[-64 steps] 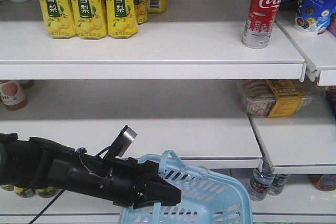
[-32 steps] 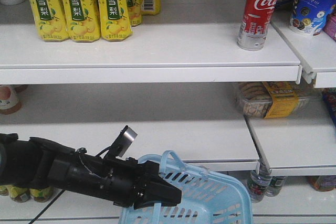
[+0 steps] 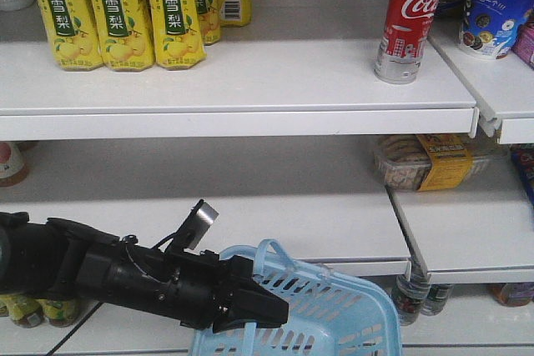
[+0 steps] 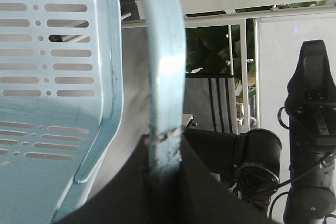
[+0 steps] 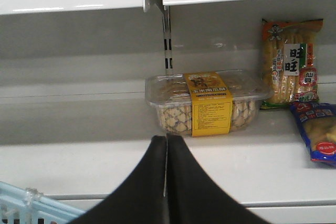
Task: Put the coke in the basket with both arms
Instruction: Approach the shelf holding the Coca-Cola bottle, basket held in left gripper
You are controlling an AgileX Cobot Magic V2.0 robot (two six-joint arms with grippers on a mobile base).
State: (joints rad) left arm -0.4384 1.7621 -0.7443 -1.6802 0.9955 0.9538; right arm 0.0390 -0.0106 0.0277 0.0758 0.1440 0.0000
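The coke [image 3: 408, 18], red with white script and a silver base, stands upright at the right end of the top shelf. The light blue basket [image 3: 334, 314] hangs at the bottom centre, below the middle shelf. My left gripper [image 3: 271, 310] is shut on the basket's loop handle [image 4: 164, 51], which runs up from between the black fingers [image 4: 210, 192]; the basket's slotted wall [image 4: 58, 77] fills the left of that view. My right gripper [image 5: 166, 138] is shut with nothing in it, pointing at the middle shelf. A corner of the basket [image 5: 26, 208] shows to its lower left.
Yellow pear-drink bottles [image 3: 113, 10] line the top shelf's left. A clear biscuit box with a yellow label [image 5: 205, 103] and snack bags [image 5: 291, 69] sit on the middle shelf ahead of the right gripper. Bottles [image 3: 413, 293] stand on the lowest shelf.
The shelves and their goods have drifted left and slightly down in the front view. The left arm still holds the basket in the same spot in the frame.
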